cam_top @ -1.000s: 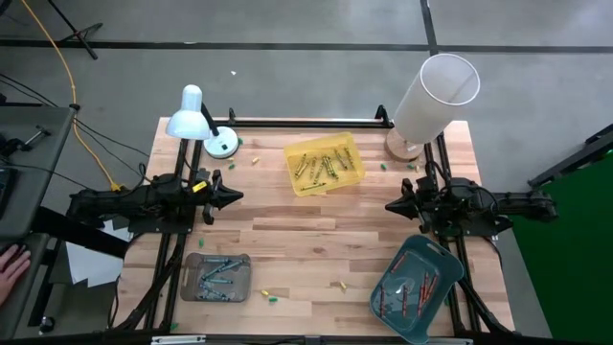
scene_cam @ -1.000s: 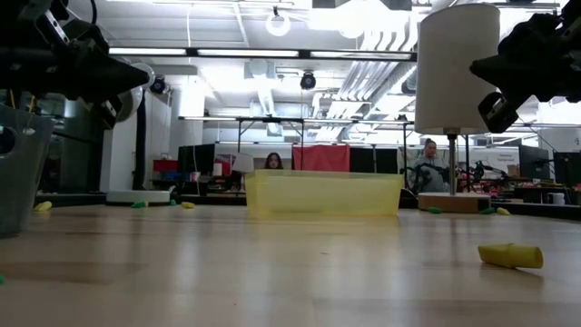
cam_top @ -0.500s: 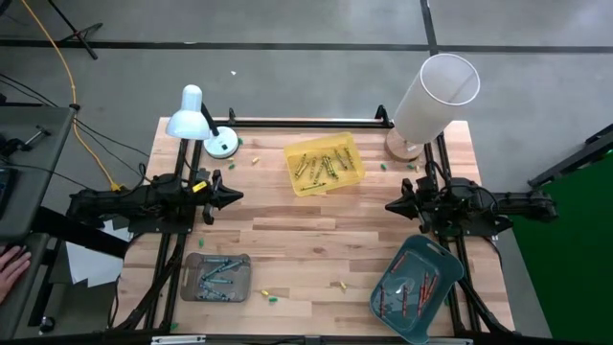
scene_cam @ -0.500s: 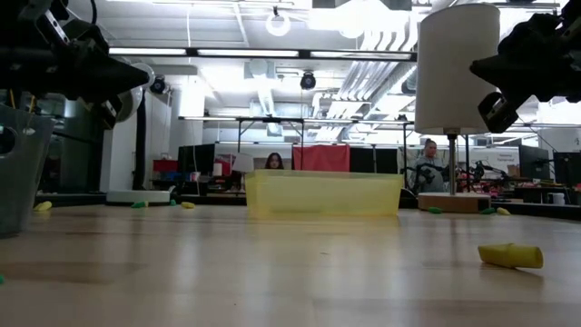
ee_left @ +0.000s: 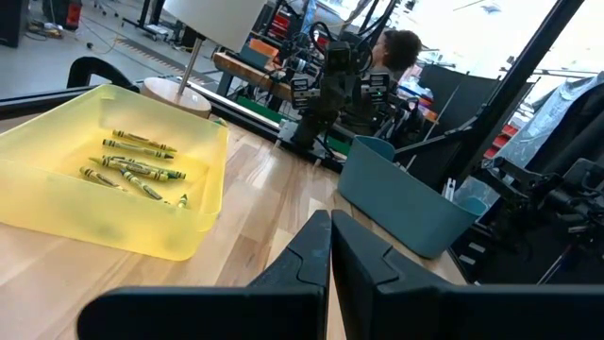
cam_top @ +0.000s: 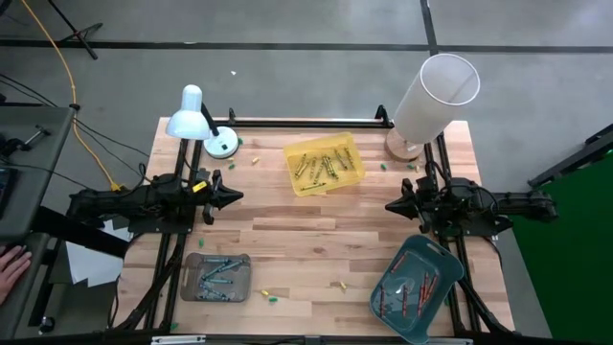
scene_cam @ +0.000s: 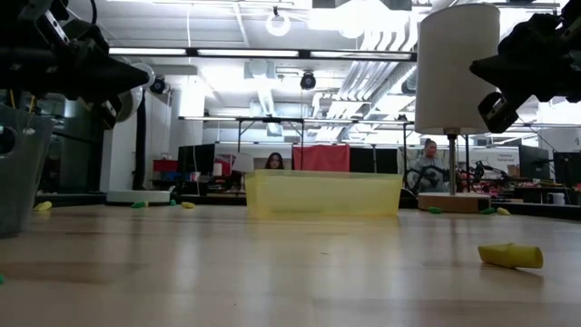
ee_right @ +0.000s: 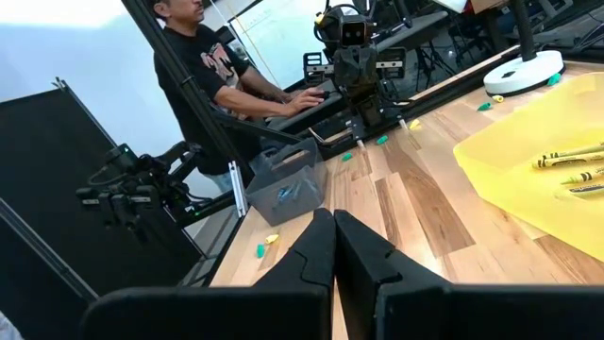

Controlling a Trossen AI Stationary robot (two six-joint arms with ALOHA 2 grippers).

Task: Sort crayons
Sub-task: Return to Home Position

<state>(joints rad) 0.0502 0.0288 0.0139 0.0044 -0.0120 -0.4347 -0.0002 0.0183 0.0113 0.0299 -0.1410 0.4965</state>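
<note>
Crayons lie sorted in three trays: yellow-olive ones in the yellow tray (cam_top: 326, 163) at the far middle, blue ones in the grey tray (cam_top: 216, 277) at the near left, red ones in the teal tray (cam_top: 415, 289) at the near right. Loose crayon bits lie on the wood: several yellow ones and several green ones. My left gripper (cam_top: 239, 197) hovers shut at the table's left, my right gripper (cam_top: 388, 205) shut at the right, both pointing level toward the middle, well above the table.
A white desk lamp (cam_top: 196, 117) stands at the far left and a tall white lamp shade (cam_top: 433, 96) at the far right. A person (ee_right: 212, 76) sits beyond the table's left edge. Bare wood lies between the two grippers.
</note>
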